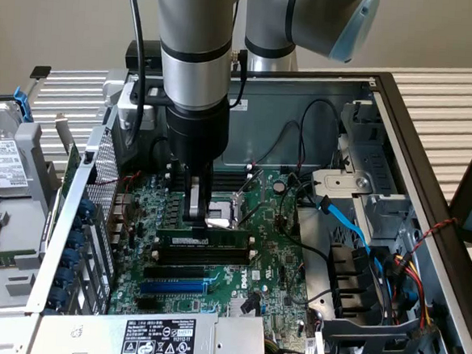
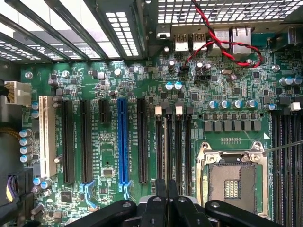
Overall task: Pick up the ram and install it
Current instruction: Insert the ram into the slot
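The ram (image 1: pixel 203 240), a narrow green stick with a white label and black chips, stands upright along a black memory slot on the green motherboard (image 1: pixel 274 265) inside an open computer case. My gripper (image 1: pixel 195 216) comes straight down onto the stick's top edge, towards its end at the exterior view's left, with its fingers pinched shut on it. In the wrist view the black fingertips (image 2: pixel 158 208) of the gripper (image 2: pixel 166 208) sit close together over the row of memory slots (image 2: pixel 173 146).
The bare CPU socket (image 1: pixel 221 218) (image 2: pixel 232 182) lies right beside the gripper. Black and blue expansion slots (image 2: pixel 123 142) run parallel to the memory slots. Blue cables (image 1: pixel 346 221) and a drive cage (image 1: pixel 371 211) fill the exterior view's right. A power supply (image 1: pixel 160 338) sits in front.
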`<control>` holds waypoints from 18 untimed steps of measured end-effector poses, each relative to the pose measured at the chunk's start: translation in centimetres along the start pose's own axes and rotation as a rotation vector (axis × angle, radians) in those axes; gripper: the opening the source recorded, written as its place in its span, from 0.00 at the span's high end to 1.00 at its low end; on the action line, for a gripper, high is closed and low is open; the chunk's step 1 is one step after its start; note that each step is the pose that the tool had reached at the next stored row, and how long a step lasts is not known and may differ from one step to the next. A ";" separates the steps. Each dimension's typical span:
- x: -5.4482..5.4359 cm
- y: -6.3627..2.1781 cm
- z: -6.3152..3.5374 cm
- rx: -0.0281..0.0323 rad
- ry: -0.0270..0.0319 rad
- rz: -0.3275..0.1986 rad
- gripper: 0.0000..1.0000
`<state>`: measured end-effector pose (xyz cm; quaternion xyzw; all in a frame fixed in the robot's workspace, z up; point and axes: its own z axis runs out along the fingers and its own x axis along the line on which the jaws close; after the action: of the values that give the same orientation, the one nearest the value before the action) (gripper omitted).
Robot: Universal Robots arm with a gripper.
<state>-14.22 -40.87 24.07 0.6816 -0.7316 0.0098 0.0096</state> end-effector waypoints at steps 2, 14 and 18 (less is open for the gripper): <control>0.1 -0.07 0.01 0.0001 -0.0001 0.000 0.88; 0.3 -0.15 0.14 0.0001 0.0000 0.000 0.88; 0.3 -0.15 0.23 0.0000 0.0004 0.000 0.88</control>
<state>-14.09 -41.20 23.85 0.6815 -0.7316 0.0100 0.0098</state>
